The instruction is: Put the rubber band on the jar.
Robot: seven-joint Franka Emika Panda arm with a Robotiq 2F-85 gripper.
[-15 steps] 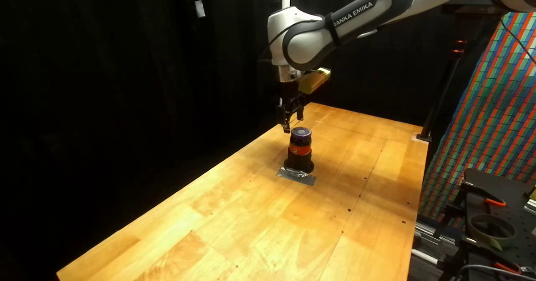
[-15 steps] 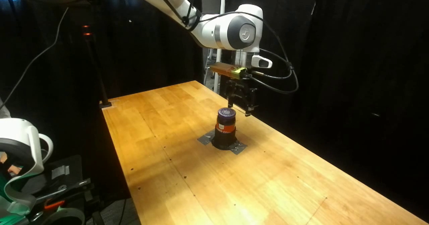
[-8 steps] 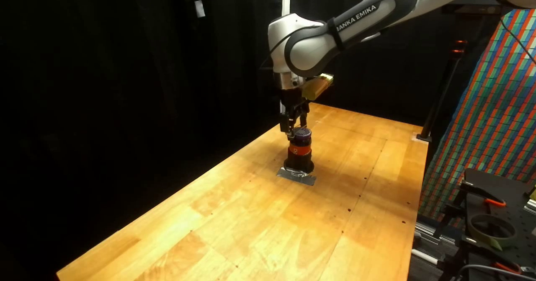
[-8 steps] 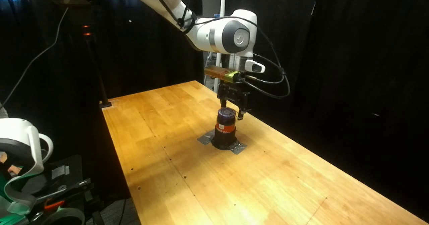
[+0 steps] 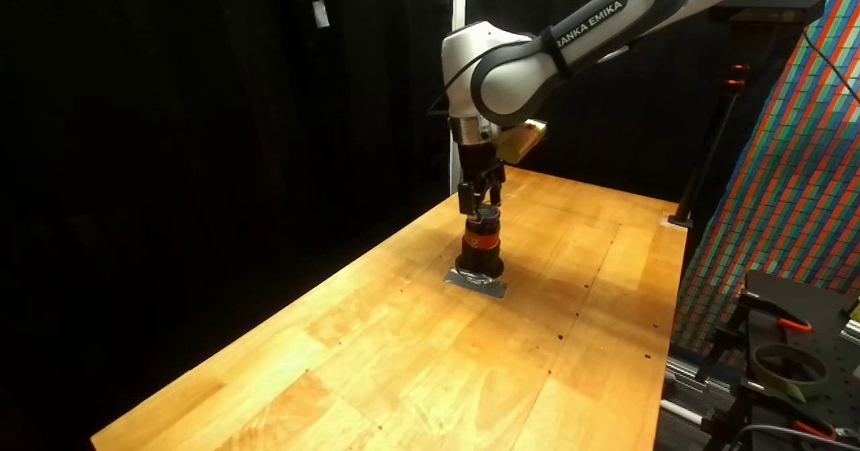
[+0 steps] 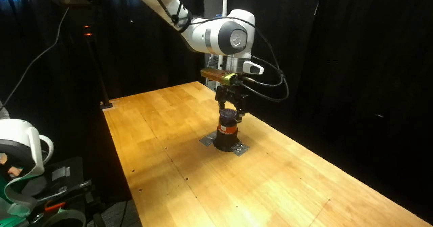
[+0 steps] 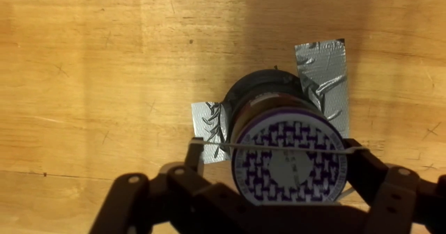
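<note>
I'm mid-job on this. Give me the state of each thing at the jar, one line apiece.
Pincer: open, fingertips on either side of the lid in the wrist view.
Rubber band: stretched between the fingertips, crossing over the lid; contact unclear.
Jar: upright in the black base.
Lid: on the jar.
Black base: taped to the table.
Silver tape: two creased pieces.

Wooden table [image 5: 430, 357] below the fingers [image 7: 194, 159]. Two grey tape strips [image 7: 322, 65] stuck to it, both lower than the fingers. Black curtain [image 5: 201, 135] behind the fingers, from where I stand. Off to one side, well apart from them: checkered sheet [image 5: 772, 189], dark post [image 5: 710, 148] with red lights [image 5: 736, 82], tape roll [image 5: 811, 387] on a black shelf [image 5: 772, 286].
</note>
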